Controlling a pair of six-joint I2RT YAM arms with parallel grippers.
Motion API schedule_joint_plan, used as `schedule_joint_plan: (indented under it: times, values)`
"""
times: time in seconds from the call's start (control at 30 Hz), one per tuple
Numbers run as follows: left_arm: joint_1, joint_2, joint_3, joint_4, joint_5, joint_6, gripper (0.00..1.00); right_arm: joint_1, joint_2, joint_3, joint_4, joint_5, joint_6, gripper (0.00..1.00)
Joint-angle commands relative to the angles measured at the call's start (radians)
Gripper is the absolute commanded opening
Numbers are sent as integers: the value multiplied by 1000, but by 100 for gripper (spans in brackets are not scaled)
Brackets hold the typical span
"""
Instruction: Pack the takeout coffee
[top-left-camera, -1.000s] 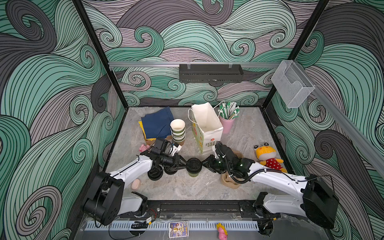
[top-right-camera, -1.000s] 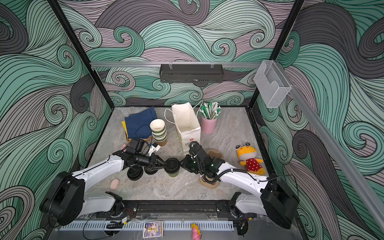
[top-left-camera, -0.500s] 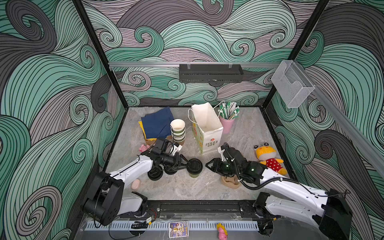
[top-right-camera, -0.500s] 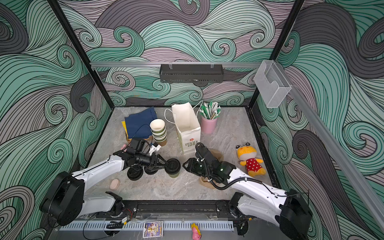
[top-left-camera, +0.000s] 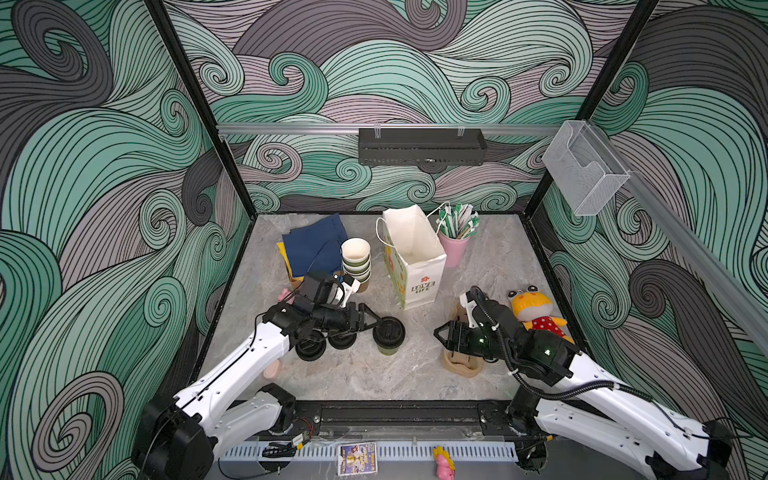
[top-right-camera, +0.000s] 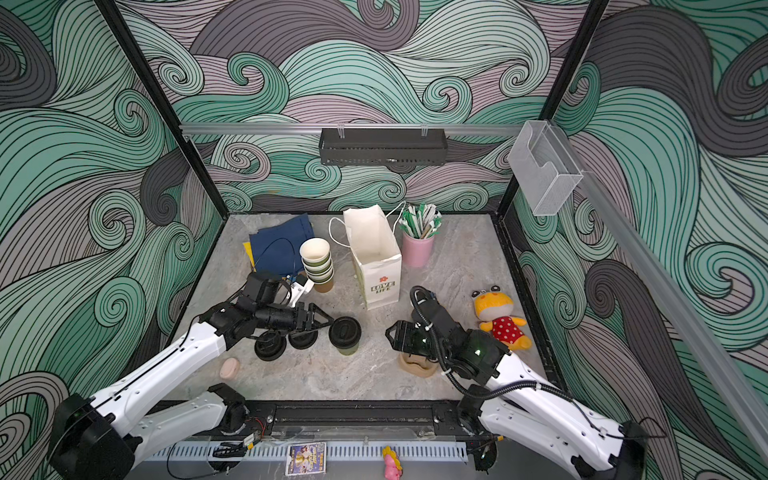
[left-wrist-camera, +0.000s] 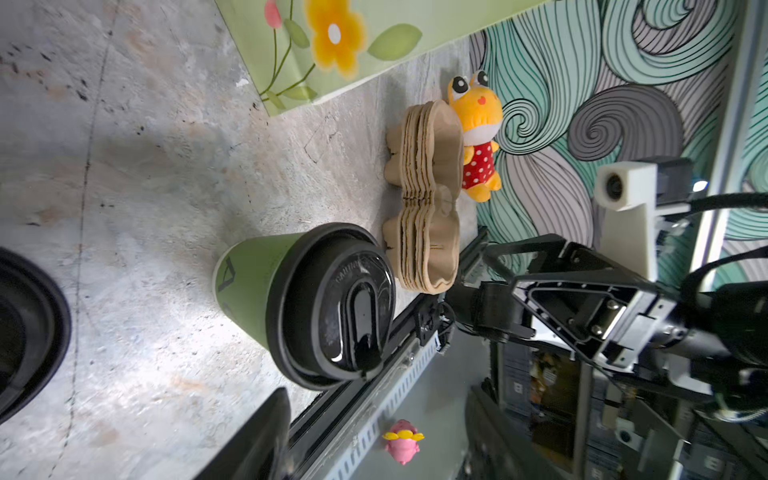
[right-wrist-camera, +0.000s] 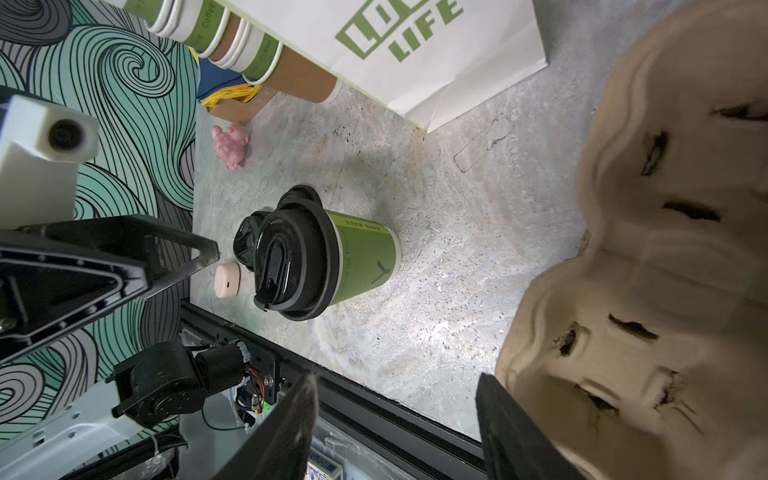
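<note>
A single coffee cup (top-left-camera: 389, 337) stands upright on the table (top-left-camera: 374, 384), a little left of the middle and nearer the front edge than the back. Its sides are olive green and a black lid (top-left-camera: 390, 331) is on top of it.

The left claw (top-left-camera: 374, 324) is held well above the table and points at the cup from the left. Its jaws are apart and empty. The tips are just beside the lid's rim, and the right wrist view shows a gap between that claw and the cup (right-wrist-camera: 328, 262). Some loose lids (top-left-camera: 311, 350) lie on the table under that arm, just left of the cup.

The right claw (top-left-camera: 441, 332) hangs to the right of the cup, well apart from it. Its jaws are spread too, with nothing between them. It sits over a stack of brown cup carriers (top-left-camera: 459, 368) toward the front right corner.

Behind the cup, about mid-table, a white paper bag (top-left-camera: 415, 266) stands open. A pink cup (top-left-camera: 455, 251) full of straws is just beside it on the right, toward the back edge. A stack of open cups (top-left-camera: 356, 259) stands to the bag's left. A yellow soft toy (top-left-camera: 532, 309) lies near the right edge, close to the carriers.
</note>
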Motion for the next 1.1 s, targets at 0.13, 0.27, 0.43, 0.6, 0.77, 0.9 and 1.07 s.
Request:
schedule_joint_plan:
  times: [0.13,0.27,0.43,0.6,0.77,0.9,1.07]
  values:
    - [-260,71,215,-362,-485,4,81,-5,-2,42,-114,78,-31,64]
    - [-382,207,363,-496,-623,9,98,-6,-27,49,-158,135,-18,64]
    - [-469,314,445,-488,-688,35,99,-8,-64,80,-252,185,-18,65]
    - [-484,424,507,-473,-715,59,99,-10,-113,87,-311,203,-2,65]
    - [-485,485,518,-437,-729,33,98,-11,-154,87,-357,212,23,65]
    - [-484,518,539,-444,-763,2,94,-10,-186,75,-366,217,40,65]
    - [-484,543,540,-433,-763,-7,84,-11,-190,63,-373,214,55,65]
